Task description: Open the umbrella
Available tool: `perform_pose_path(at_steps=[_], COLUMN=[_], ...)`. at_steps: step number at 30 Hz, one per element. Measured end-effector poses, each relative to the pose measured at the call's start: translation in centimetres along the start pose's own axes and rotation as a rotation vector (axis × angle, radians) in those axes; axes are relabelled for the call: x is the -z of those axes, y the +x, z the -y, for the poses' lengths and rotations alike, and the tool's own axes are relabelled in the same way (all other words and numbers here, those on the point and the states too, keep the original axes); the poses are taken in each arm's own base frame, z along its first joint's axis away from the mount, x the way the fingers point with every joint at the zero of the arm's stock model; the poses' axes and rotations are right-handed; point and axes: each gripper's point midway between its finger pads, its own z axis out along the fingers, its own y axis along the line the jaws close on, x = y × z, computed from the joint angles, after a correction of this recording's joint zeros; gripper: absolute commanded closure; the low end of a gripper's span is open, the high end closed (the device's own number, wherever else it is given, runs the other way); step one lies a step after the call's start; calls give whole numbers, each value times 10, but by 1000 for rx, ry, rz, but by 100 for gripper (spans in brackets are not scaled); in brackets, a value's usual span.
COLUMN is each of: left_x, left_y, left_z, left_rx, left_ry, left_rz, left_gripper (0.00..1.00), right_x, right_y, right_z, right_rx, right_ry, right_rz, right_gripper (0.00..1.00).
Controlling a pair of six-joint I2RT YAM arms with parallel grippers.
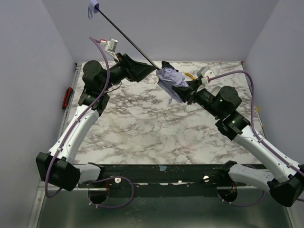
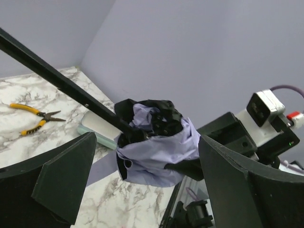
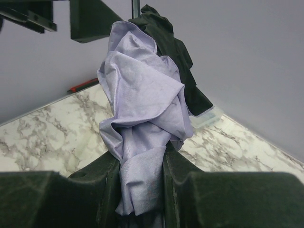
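So the right gripper (image 3: 141,175) is clamped on the umbrella (image 1: 168,78). In the right wrist view its two fingers (image 3: 194,194) are squeezed onto a bunched-up wad of the lavender canopy (image 3: 142,95), with fabric poking out above and below the pinch. A bit of the black inside shows at the top of the bundle.

The left gripper (image 2: 147,161) is a different story: its jaws are spread wide. Its fingers (image 2: 61,175) sit on either side of the canopy end, and as far as the left wrist view shows, neither one is touching it. From the top camera the left gripper's tip is right up by the spot where the shaft (image 1: 126,38) meets the canopy.

The whole umbrella is up in the air over the far part of the marble table (image 1: 142,128), not resting on anything. The canopy is folded and crumpled. The thin black shaft is extended and runs up and to the left toward the back wall (image 1: 190,23), with the little lavender handle (image 1: 93,6) at the far end.

Down on the table behind it there's a pair of yellow-handled pliers (image 2: 35,116) and a clear plastic box (image 2: 97,126) just beside them. A red-handled tool (image 1: 68,97) lies along the table's left edge.
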Motion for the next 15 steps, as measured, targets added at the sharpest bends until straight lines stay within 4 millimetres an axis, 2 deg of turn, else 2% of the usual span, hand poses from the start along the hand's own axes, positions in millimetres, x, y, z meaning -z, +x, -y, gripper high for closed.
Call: perform_pose_path(at_steps=[4,5,7,10,13,15], left_x=[-11,-14,-19,-24,-26,-27], left_y=[5,7,10,14,7,2], left_z=[-20,-25,-35,-44,-44,-39], left_rx=[102,123,162,206,219,217], left_ry=[-39,-48,-65,-82,-79,-66], left_rz=[-2,-3,-8,-12,5,17], left_gripper=[18,22,38,55,71,94], right_x=[0,0,-1,-4,-5,-6], right_y=[0,0,1,2,3,4], right_z=[-5,-7,-8,-11,-13,-15], right_rx=[-17,-21,-26,-32,-40,-54], right_ry=[-26,-34,-41,-57,-72,-79], right_rz=[1,1,-2,-6,-10,-13], right_gripper=[99,99,99,99,99,99])
